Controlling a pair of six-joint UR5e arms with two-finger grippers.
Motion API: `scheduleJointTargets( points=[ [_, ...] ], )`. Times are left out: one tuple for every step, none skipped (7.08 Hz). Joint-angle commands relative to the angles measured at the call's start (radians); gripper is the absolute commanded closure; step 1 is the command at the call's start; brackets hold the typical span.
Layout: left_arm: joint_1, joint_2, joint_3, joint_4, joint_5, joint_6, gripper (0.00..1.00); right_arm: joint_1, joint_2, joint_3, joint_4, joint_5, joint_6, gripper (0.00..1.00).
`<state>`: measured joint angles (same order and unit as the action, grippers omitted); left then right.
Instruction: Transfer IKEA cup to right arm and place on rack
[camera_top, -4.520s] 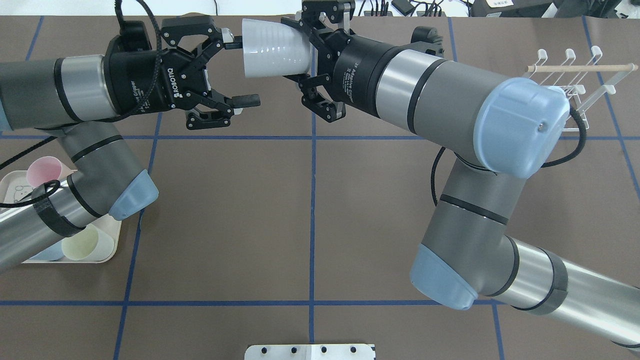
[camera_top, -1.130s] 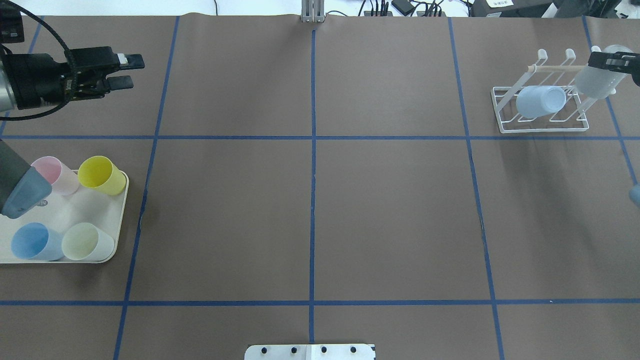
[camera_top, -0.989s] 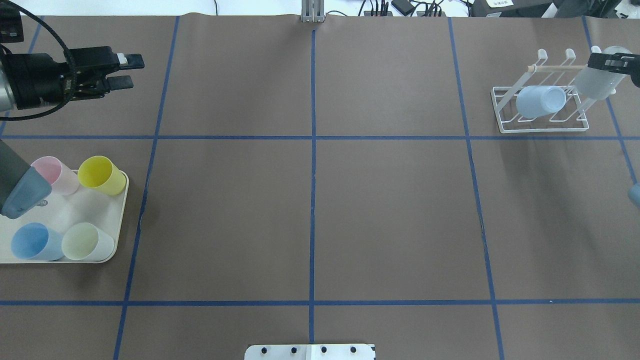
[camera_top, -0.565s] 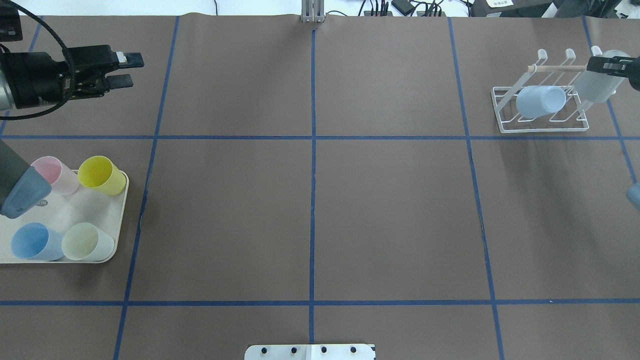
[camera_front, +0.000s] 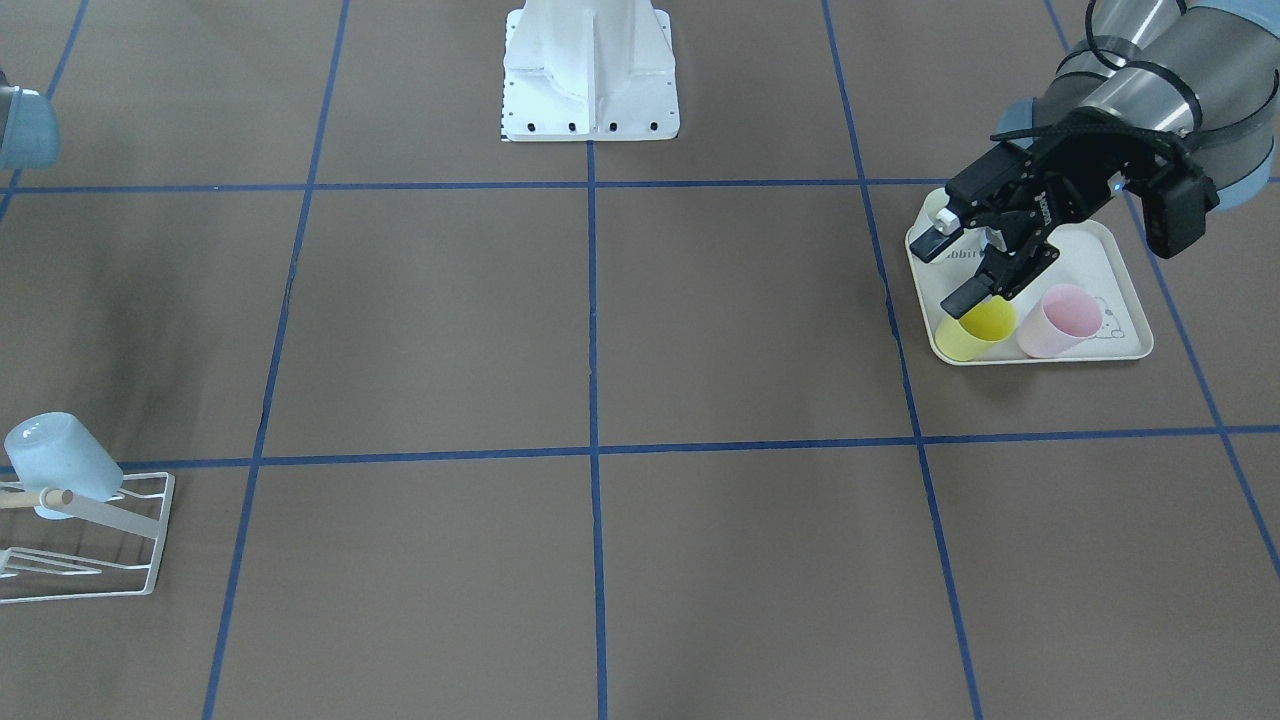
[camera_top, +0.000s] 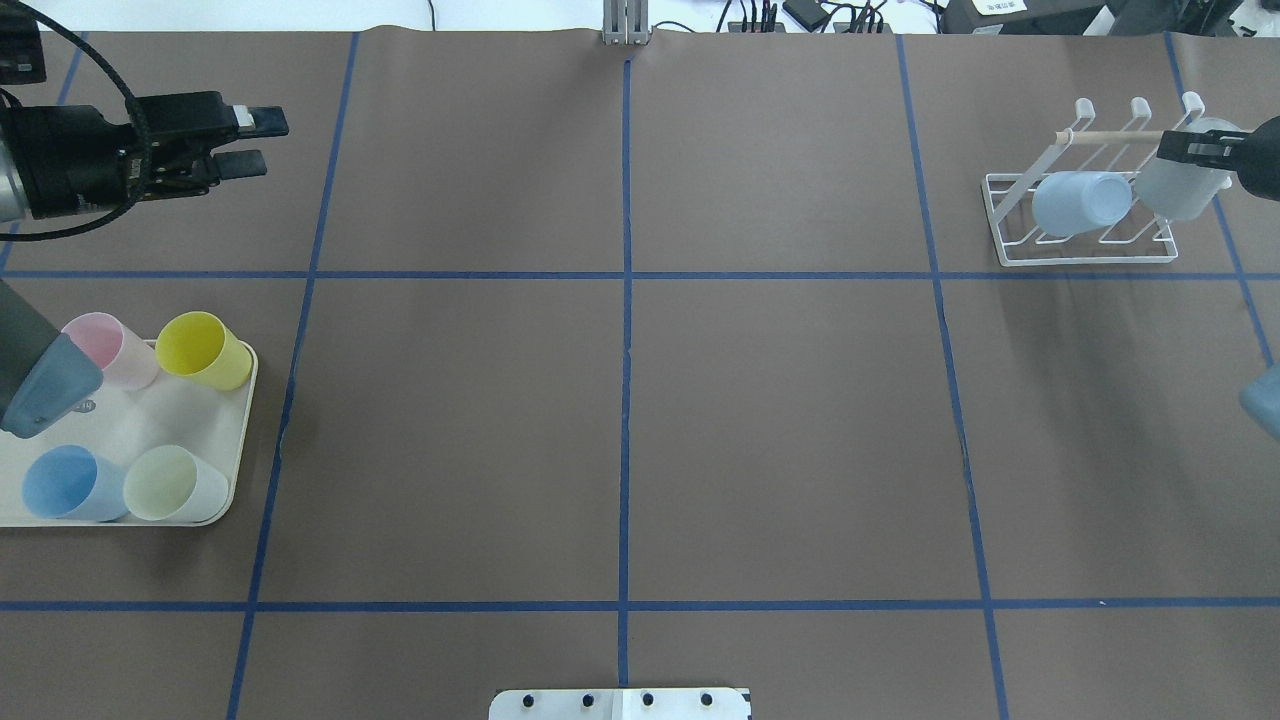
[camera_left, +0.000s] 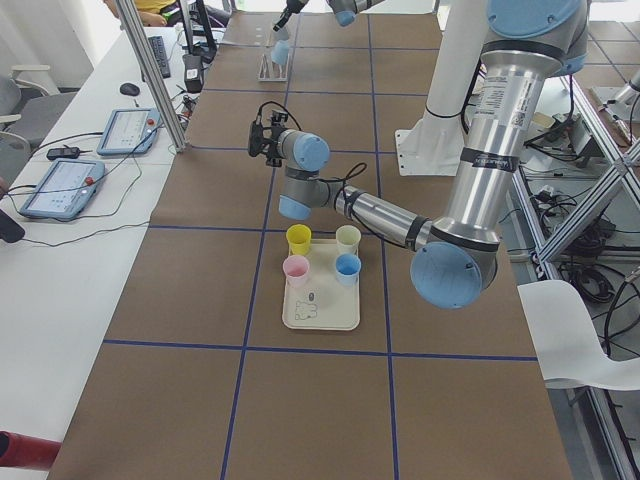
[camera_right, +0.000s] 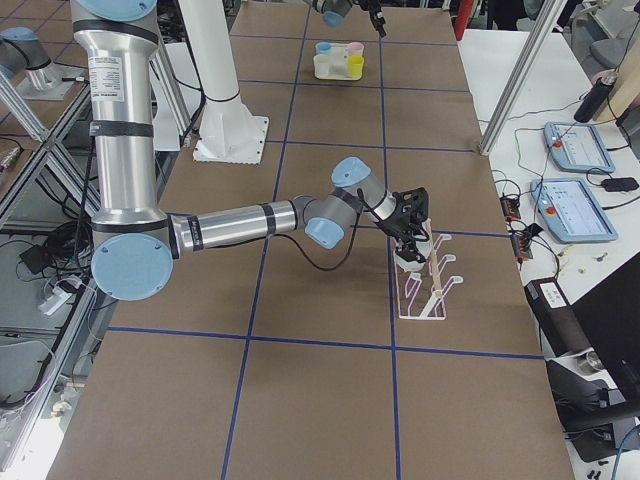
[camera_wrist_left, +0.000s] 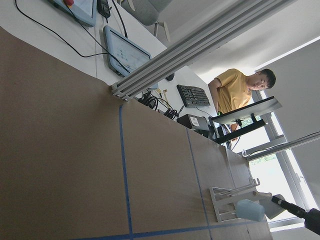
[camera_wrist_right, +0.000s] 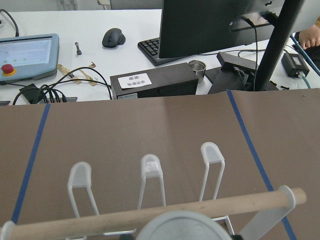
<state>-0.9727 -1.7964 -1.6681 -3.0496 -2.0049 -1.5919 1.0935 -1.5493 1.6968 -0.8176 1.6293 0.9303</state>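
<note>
Brown paper with blue tape lines covers the surface (camera_top: 620, 400). Overhead, the right jaws grip the white IKEA cup (camera_top: 1180, 190), tilted at the right end of the white wire rack (camera_top: 1080, 258), beside a pale blue cup (camera_top: 1080, 202) lying on its bars. Front-facing, the left jaws stand open and empty, near the cream tray (camera_front: 1120, 250) holding a yellow cup (camera_front: 975, 332). From the right wrist, the IKEA cup's round end shows in front of the rack's wooden peg (camera_wrist_right: 150, 212).
</note>
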Motion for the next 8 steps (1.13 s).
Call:
scheduleJointTargets(
  points=[
    [0.0, -0.001, -0.001, 0.0, 0.0, 0.0, 0.01, -0.006, 0.006, -0.009, 0.0, 0.0, 0.001, 0.68],
    [0.0, -0.003, -0.001, 0.0, 0.0, 0.001, 0.01, -0.009, 0.008, -0.031, 0.023, -0.008, 0.01, 0.01],
    [0.0, -0.004, 0.001, 0.0, 0.0, 0.001, 0.01, -0.012, 0.008, -0.086, 0.107, -0.012, 0.016, 0.0],
    [0.0, -0.003, -0.001, 0.0, 0.0, 0.001, 0.01, -0.015, 0.012, -0.113, 0.179, -0.014, 0.022, 0.0],
    [-0.007, -0.003, 0.001, 0.003, 0.0, 0.013, 0.01, -0.015, 0.026, -0.105, 0.189, -0.011, 0.041, 0.0],
    [-0.03, 0.012, -0.002, 0.044, -0.002, 0.136, 0.01, -0.014, 0.032, -0.08, 0.186, 0.0, 0.051, 0.0],
    [-0.073, 0.046, -0.018, 0.114, -0.003, 0.297, 0.01, -0.012, 0.025, -0.024, 0.169, 0.032, 0.059, 0.0],
    [-0.122, 0.125, -0.036, 0.162, -0.003, 0.492, 0.01, -0.009, 0.009, 0.047, 0.12, 0.073, 0.062, 0.0]
  ],
)
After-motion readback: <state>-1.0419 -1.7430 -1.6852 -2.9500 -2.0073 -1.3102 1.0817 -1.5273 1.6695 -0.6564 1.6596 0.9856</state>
